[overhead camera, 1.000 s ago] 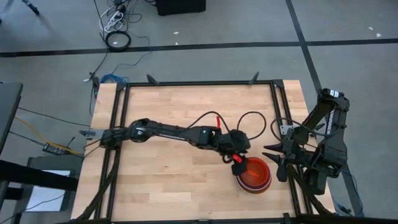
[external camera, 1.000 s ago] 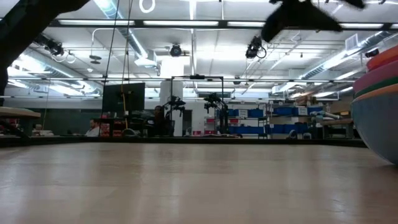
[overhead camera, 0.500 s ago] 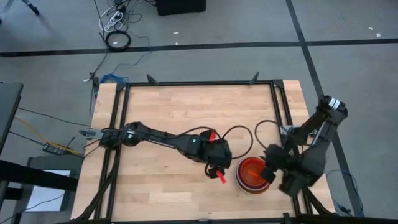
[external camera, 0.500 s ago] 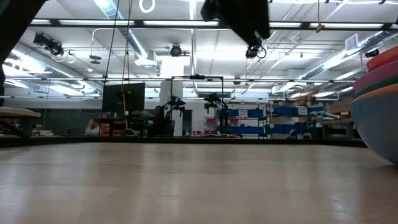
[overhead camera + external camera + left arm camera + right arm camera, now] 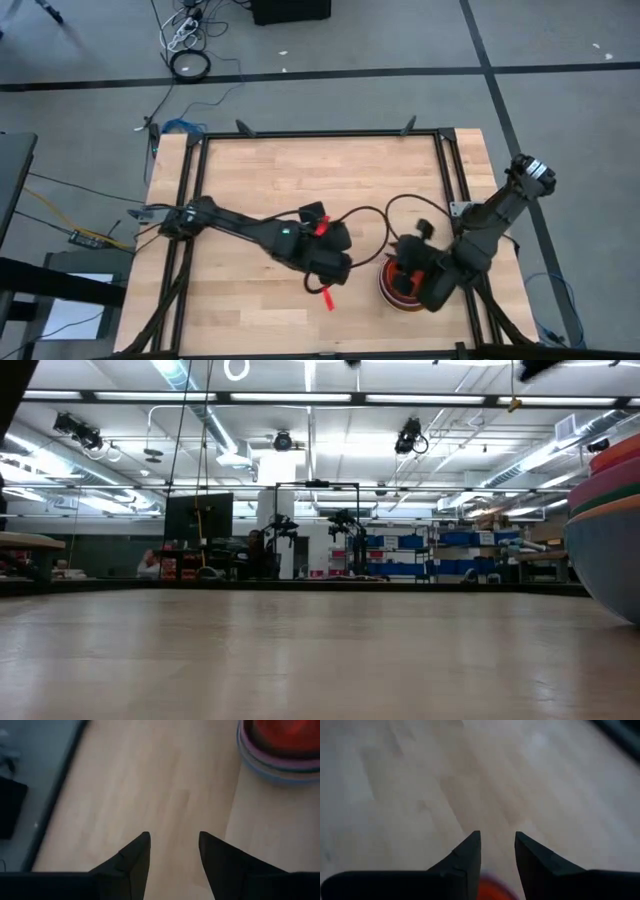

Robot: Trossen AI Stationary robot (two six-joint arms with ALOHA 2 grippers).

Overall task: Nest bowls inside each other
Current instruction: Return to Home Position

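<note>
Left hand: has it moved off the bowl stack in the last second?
Yes. In the high view the left hand has drawn back from the stacked bowls toward the table's left side.

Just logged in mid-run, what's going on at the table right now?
Every bowl in view sits nested in one stack on the right arm's side of the table, with an orange-red bowl on top. Neither arm holds anything. The left gripper hovers over bare wood beside the stack, jaws open and empty. The right gripper hangs over the stack, jaws open too.
</note>
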